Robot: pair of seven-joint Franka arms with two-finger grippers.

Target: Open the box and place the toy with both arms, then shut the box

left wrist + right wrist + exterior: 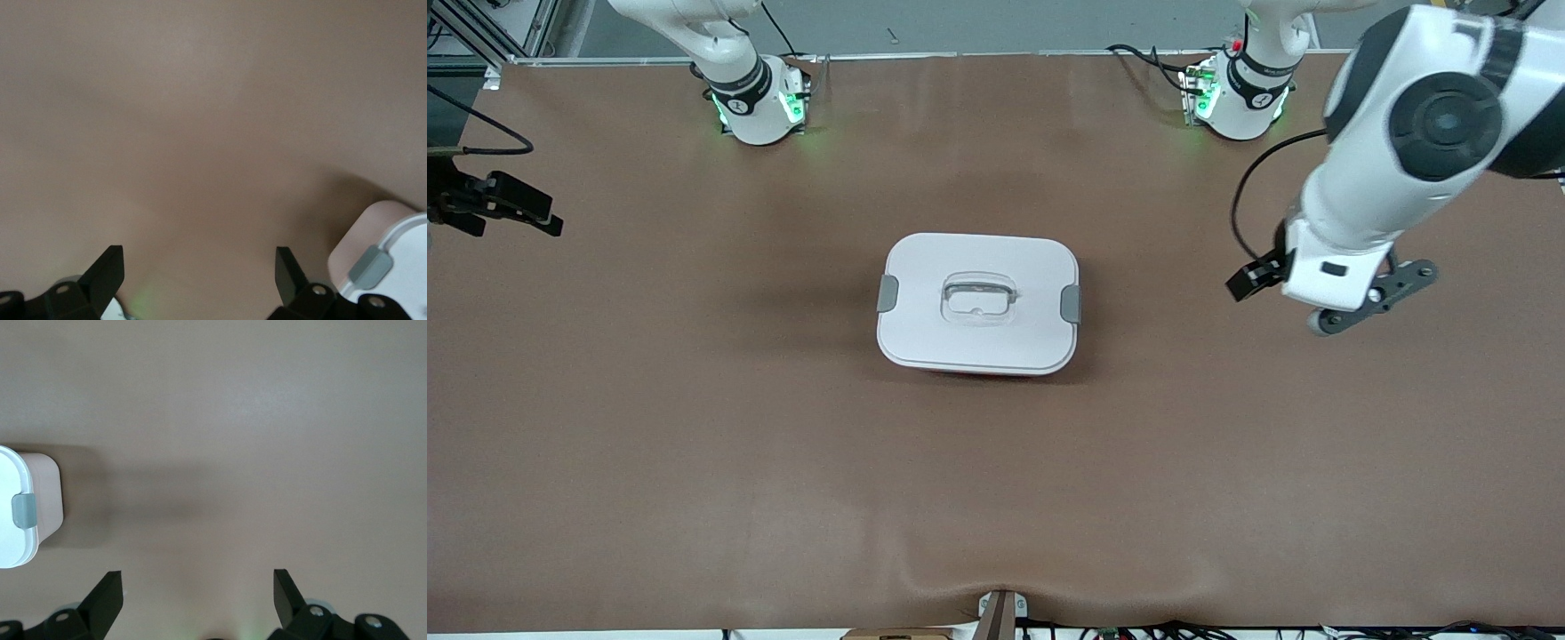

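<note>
The box stands in the middle of the brown table with its white lid on and both grey side clips down. The toy is not in view. My left gripper hangs open and empty over bare table beside the box, toward the left arm's end. The left wrist view shows its open fingers and a corner of the box. My right gripper is open and empty over the table's edge at the right arm's end. The right wrist view shows its fingers and the box's clip end.
The two arm bases stand at the table's edge farthest from the front camera. A small clamp sits at the nearest edge. The brown mat surrounds the box.
</note>
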